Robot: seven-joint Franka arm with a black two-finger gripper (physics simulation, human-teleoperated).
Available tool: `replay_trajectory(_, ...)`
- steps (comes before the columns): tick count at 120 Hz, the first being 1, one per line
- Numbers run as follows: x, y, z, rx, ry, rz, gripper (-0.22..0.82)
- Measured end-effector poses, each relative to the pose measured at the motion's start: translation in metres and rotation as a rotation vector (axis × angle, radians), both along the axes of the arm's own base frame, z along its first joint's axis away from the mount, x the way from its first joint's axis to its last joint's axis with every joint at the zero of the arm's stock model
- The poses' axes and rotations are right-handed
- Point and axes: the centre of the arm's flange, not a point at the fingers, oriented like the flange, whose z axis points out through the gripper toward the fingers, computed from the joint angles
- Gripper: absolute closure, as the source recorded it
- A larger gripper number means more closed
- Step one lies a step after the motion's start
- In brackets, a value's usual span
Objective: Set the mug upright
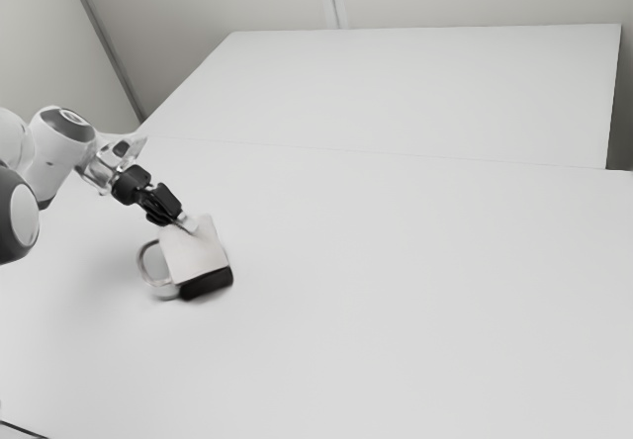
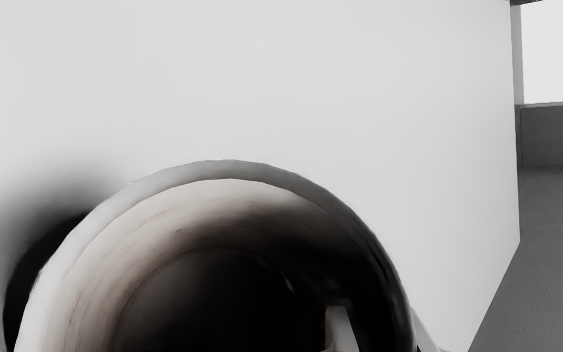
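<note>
Arm [image 1: 61, 152] slants in from the exterior view's left, jaws at the white mug's [image 1: 196, 253] rim; I cannot tell whether they are apart or clamped. The mug, handle [image 1: 144, 261] leftward there, appears tilted, dark base down toward the worktop [image 1: 425, 291].

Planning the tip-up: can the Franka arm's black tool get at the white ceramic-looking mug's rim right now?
Likely yes. The black tool is right at the rim of the leaning mug; its curved handle sits lower, seemingly out of the way.
</note>
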Motion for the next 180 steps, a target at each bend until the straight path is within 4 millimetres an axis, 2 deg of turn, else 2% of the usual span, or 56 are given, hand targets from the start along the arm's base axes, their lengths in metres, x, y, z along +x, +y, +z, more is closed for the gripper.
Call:
replay_trajectory(11, -0.001, 0.0, 0.004, 0.003, 0.008, 0.009, 0.71)
replay_trajectory(35, -0.002, 0.002, 0.016, 0.026, 0.024, 0.016, 0.76)
replay_trajectory(43, -0.004, -0.002, 0.032, 0.055, 0.009, 0.002, 0.77)
replay_trajectory(56, -0.01, -0.039, 0.06, 0.189, -0.031, -0.096, 0.78)
replay_trajectory(71, -0.022, -0.091, 0.07, 0.384, -0.113, -0.219, 0.79)
replay_trajectory(89, -0.037, -0.143, 0.064, 0.573, -0.303, -0.301, 0.79)
replay_trajectory(94, -0.041, -0.142, 0.062, 0.613, -0.356, -0.287, 0.79)
replay_trajectory(104, -0.048, -0.126, 0.067, 0.673, -0.448, -0.22, 0.79)
replay_trajectory(111, -0.048, -0.124, 0.069, 0.698, -0.497, -0.191, 0.79)
replay_trajectory(147, -0.028, -0.16, 0.035, 0.74, -0.559, -0.228, 0.79)
replay_trajectory(165, -0.026, -0.175, 0.032, 0.74, -0.566, -0.244, 0.79)
replay_trajectory(180, -0.026, -0.178, 0.029, 0.738, -0.557, -0.245, 0.79)
